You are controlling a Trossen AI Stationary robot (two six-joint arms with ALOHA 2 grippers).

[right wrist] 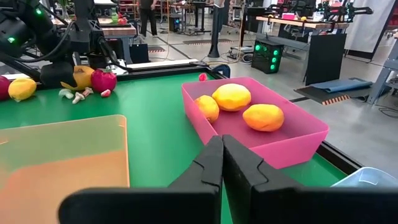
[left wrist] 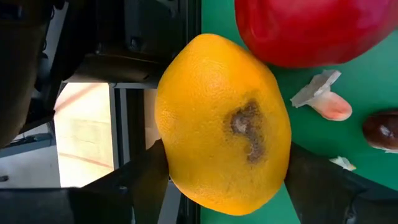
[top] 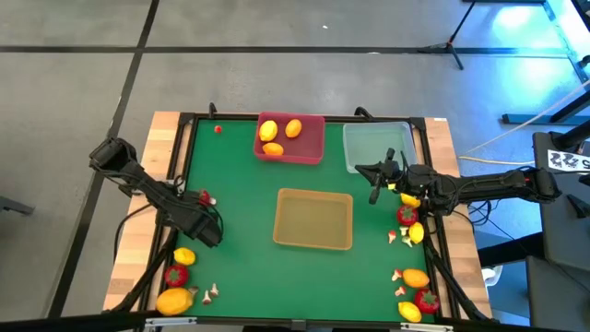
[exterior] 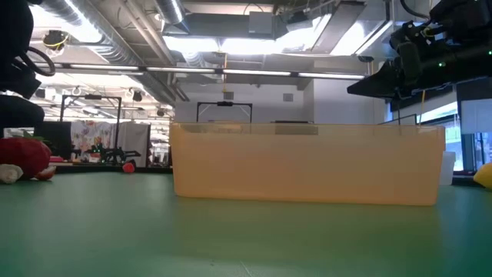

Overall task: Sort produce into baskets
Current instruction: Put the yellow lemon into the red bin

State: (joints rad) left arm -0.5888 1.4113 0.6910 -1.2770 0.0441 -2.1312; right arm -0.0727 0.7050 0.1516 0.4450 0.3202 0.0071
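Gripping a dimpled yellow-orange fruit [left wrist: 222, 124] between its two dark fingers [left wrist: 146, 177], the left gripper [top: 205, 228] sits at the near-left of the green worktop [top: 240, 198]. Close by lie a smooth red fruit [left wrist: 311, 28] and pale mushroom bits [left wrist: 323, 99]; the high view shows two more yellow fruits [top: 184, 256] there. At centre stands the tan translucent basket [top: 313, 219], rectangular, shallow, and holding nothing. On the right edge lie about five yellow-orange fruits [top: 416, 278] and two red ones [top: 407, 215]. The right gripper [top: 374, 184], jaws pressed together on nothing, hangs just beside the clear basket [top: 373, 148]. Farthest, the pink basket [right wrist: 298, 140] contains three yellow-orange lemon-like fruits [right wrist: 263, 117].
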